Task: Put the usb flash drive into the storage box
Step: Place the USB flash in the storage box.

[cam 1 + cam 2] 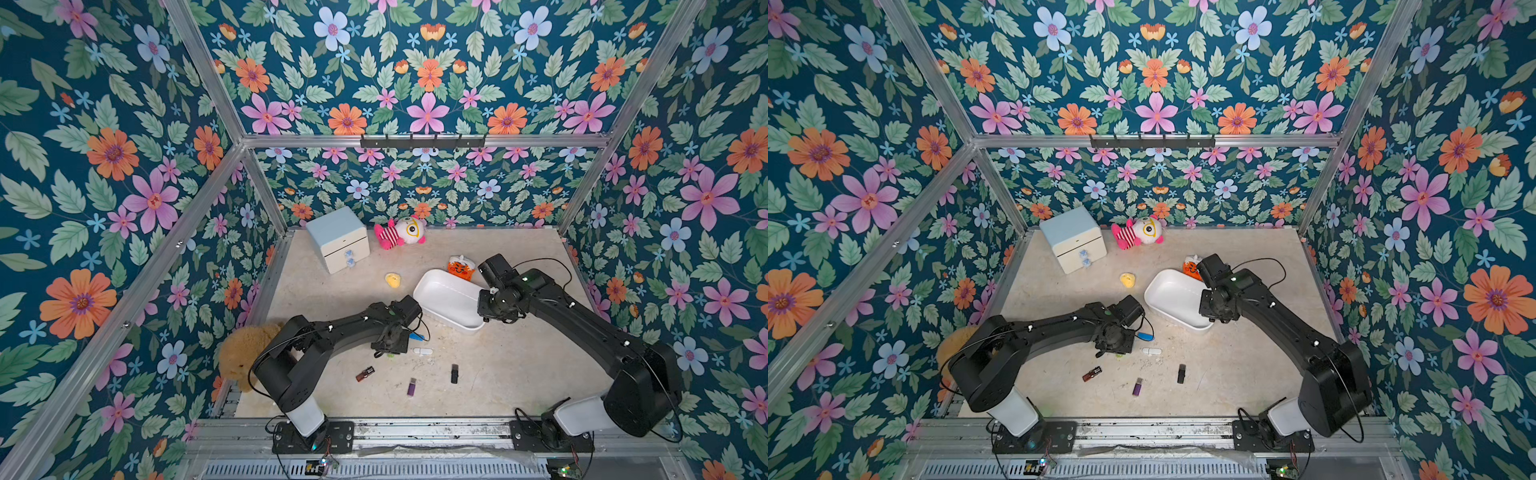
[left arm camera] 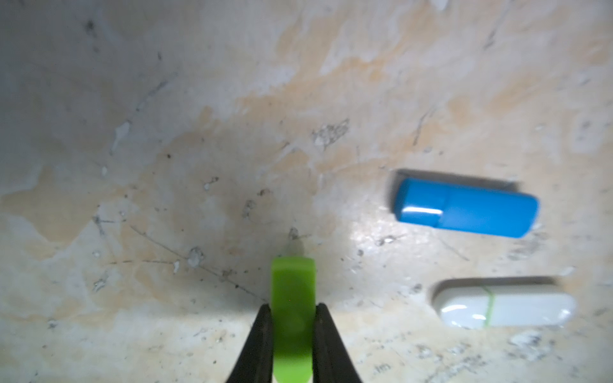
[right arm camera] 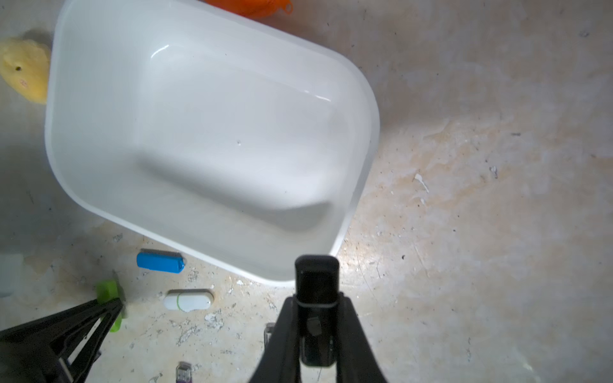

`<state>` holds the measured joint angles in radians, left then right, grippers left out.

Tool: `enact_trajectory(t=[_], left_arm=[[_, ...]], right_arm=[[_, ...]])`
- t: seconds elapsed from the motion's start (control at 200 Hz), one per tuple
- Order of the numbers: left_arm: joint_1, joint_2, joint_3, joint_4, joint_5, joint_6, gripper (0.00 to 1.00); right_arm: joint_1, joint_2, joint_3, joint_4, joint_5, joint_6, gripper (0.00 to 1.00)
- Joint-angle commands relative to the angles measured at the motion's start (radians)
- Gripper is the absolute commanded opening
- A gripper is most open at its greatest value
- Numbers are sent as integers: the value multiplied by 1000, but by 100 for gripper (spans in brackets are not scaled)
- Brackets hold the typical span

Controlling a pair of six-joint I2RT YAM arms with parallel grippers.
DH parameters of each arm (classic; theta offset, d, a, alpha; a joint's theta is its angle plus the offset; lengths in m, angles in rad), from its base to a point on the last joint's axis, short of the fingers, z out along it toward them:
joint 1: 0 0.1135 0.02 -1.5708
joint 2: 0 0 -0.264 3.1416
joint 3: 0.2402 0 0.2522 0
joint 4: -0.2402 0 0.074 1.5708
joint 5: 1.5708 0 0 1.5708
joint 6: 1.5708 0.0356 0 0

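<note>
My left gripper (image 2: pixel 293 306) is shut on a green usb flash drive (image 2: pixel 293 291), low over the table just left of a blue drive (image 2: pixel 466 207) and a white drive (image 2: pixel 504 310). In both top views its wrist (image 1: pixel 390 343) hides the jaws. My right gripper (image 3: pixel 316 300) is shut on a black usb flash drive (image 3: pixel 316 278) whose tip hangs over the near rim of the white storage box (image 3: pixel 99 139). The box (image 1: pixel 440 291) holds nothing. The right wrist (image 1: pixel 494 307) covers its right end.
On the table in front lie a dark red drive (image 1: pixel 365 374), a purple drive (image 1: pixel 412 387) and a black drive (image 1: pixel 454 374). A drawer cabinet (image 1: pixel 338 245), a pink plush (image 1: pixel 401 232), an orange toy (image 1: pixel 460 267), a yellow toy (image 1: pixel 392 280) and a brown plush (image 1: pixel 243 353) stand around.
</note>
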<state>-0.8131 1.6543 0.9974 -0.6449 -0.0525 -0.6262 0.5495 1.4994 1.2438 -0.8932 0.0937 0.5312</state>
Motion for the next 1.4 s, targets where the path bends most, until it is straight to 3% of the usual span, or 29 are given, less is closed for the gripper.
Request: enact_trajectory(t=[0.0,0.205,0.455,1.04,1.395], left_arm=[[24,-18,48,-75,-19,23,0],[85,-69,127,-143,-24,58,0],[139,-133,125,-165,-20,79,0],[163,-138,153,-169,-10,88,0],[163,-100,228,-185,-14,108,0]], right_arm=[[-5,65,49,20,15,-54,0],[-12,219,112,65,8,-84,0],[-15,368,158,92,17,-105,0],[-35,504,174,119,29,-112,0],[-34,515,187,102,32,-111,35]])
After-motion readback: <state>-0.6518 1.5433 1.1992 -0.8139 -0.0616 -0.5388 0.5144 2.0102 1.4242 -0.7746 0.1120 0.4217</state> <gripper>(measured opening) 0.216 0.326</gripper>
